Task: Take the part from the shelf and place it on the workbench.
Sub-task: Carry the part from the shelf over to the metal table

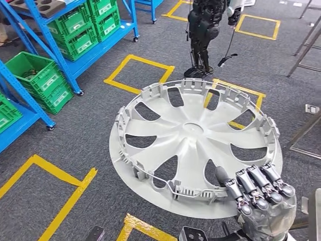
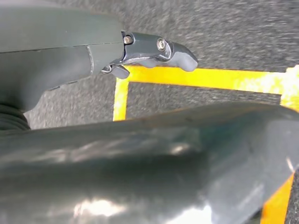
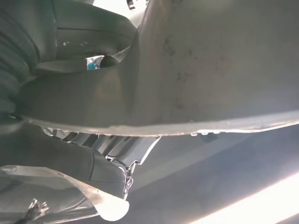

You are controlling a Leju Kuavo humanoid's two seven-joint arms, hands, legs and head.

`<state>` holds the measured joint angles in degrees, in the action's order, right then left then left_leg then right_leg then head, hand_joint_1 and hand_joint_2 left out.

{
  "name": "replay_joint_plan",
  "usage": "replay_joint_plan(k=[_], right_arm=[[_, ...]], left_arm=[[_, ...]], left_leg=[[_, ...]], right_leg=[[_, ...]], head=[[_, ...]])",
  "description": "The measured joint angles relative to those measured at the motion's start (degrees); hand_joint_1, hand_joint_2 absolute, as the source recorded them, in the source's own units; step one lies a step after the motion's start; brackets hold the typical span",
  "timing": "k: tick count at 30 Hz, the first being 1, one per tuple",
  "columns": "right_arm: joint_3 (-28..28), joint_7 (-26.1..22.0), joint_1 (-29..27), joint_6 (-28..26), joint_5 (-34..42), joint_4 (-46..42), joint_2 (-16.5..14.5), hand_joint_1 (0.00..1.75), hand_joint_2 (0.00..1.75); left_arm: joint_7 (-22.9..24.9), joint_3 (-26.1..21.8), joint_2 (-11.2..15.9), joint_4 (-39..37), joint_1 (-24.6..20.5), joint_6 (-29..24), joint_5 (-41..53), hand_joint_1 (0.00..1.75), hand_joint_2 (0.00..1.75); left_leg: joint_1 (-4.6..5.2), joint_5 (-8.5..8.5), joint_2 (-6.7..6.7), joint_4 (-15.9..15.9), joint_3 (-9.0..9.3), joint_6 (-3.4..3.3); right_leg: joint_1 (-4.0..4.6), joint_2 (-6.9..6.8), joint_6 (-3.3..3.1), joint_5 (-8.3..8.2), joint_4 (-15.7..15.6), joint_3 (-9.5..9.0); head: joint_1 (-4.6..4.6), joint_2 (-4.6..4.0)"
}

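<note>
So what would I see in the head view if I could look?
The robot's right hand holds a big silver wheel cover by its rim, above grey carpet with yellow tape squares. Blue shelves with green crates stand behind.

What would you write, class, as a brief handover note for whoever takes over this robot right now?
Right hand: grips the near rim of the wheel cover, fingers over its edge.
Left hand: in its wrist view, above grey carpet and yellow floor tape; whether it holds anything cannot be told.
Wheel cover: carried flat, inner side up, above the floor.
Blue shelves with green crates stand to the left.
Done: part is off the shelf.
Left: set it on the workbench.
</note>
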<state>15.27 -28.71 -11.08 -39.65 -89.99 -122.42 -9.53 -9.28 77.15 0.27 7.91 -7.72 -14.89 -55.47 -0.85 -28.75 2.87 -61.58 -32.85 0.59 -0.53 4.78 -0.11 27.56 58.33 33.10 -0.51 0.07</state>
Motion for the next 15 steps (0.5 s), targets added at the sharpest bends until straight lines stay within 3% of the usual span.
replay_joint_plan(k=[2, 4, 6, 8, 10, 11, 12, 13, 15], right_arm=[[-0.1, -0.2, 0.1, 0.0, 0.0, 0.0, 0.0, 1.75, 1.75], [-0.1, -0.5, 0.0, 0.0, 0.0, 0.0, 0.0, 1.75, 1.75], [-0.1, -0.8, 0.0, 0.0, 0.0, 0.0, 0.0, 1.75, 1.75], [-0.1, -1.1, 0.2, 0.0, 0.0, 0.0, -0.1, 1.75, 1.75], [-0.1, -1.3, 0.2, 0.0, 0.0, 0.1, -0.1, 1.75, 1.75], [-0.2, -1.3, 0.2, 0.0, 0.0, 0.2, -0.1, 1.75, 1.75], [-0.2, -1.3, 0.2, 0.0, 0.0, 0.2, -0.1, 1.75, 1.75], [-0.3, -1.3, 0.2, 0.0, 0.0, 0.3, -0.1, 1.75, 1.75], [-0.3, -1.4, 0.2, 0.0, 0.0, 0.3, -0.1, 1.75, 1.75]], left_arm=[[0.1, 0.1, 0.1, 0.0, 0.0, 0.0, -0.1, 0.0, 0.0], [0.2, 0.2, 0.0, 0.0, 0.0, 0.0, -0.3, 0.0, 0.0], [0.2, 0.2, 0.1, 0.0, -0.1, 0.0, -0.4, 0.0, 0.0], [0.2, 0.2, 0.3, 0.0, -0.1, 0.0, -0.5, 0.0, 0.0], [0.3, 0.2, 0.5, 0.0, 0.1, 0.1, -0.6, 0.0, 0.0], [0.3, 0.2, 0.5, 0.0, 0.1, 0.1, -0.6, 0.0, 0.0], [0.3, 0.2, 0.6, 0.0, 0.1, 0.1, -0.6, 0.0, 0.0], [0.3, 0.2, 0.6, 0.0, 0.0, 0.2, -0.6, 0.0, 0.0], [0.3, 0.2, 0.5, 0.0, 0.0, 0.2, -0.6, 0.0, 0.0]], left_leg=[[-0.06, 0.24, 1.82, 2.7, 0.99, -0.28], [0.0, 0.44, 0.84, 3.2, 0.99, -0.71], [-0.17, 0.78, -0.52, 3.8, 1.11, -1.38], [-0.14, 0.89, -2.02, 3.9, 1.15, -1.77], [-0.04, 0.83, -3.64, 3.9, 1.12, -1.86], [-0.02, 0.81, -4.4, 3.9, 1.13, -1.87], [-0.01, 0.78, -5.06, 3.9, 1.15, -1.85], [-0.01, 0.72, -5.65, 3.9, 1.22, -1.77], [0.18, 0.51, -6.65, 3.8, 1.38, -1.41]], right_leg=[[-0.21, 1.21, 0.74, -0.26, 0.2, 0.71], [-0.46, 1.99, 1.54, -0.53, 0.1, 1.36], [-0.31, -0.41, 2.12, 0.65, 1.7, 2.49], [-0.24, -3.71, 2.58, 3.84, 7.7, 5.27], [-0.36, -4.45, 2.95, 6.47, 14.6, 8.44], [-0.38, -4.54, 3.05, 6.48, 15.9, 8.97], [-0.39, -4.69, 3.08, 5.52, 14.9, 8.42], [-0.37, -5.13, 2.99, 3.71, 11.6, 6.58], [-0.11, -7.27, 2.5, 1.06, 3.6, 2.11]], head=[[0.02, 0.0], [-0.01, 0.0], [0.39, 0.0], [0.84, 0.0], [0.92, 0.0], [0.93, 0.0], [0.93, 0.0], [0.93, 0.0], [0.94, 0.0]])
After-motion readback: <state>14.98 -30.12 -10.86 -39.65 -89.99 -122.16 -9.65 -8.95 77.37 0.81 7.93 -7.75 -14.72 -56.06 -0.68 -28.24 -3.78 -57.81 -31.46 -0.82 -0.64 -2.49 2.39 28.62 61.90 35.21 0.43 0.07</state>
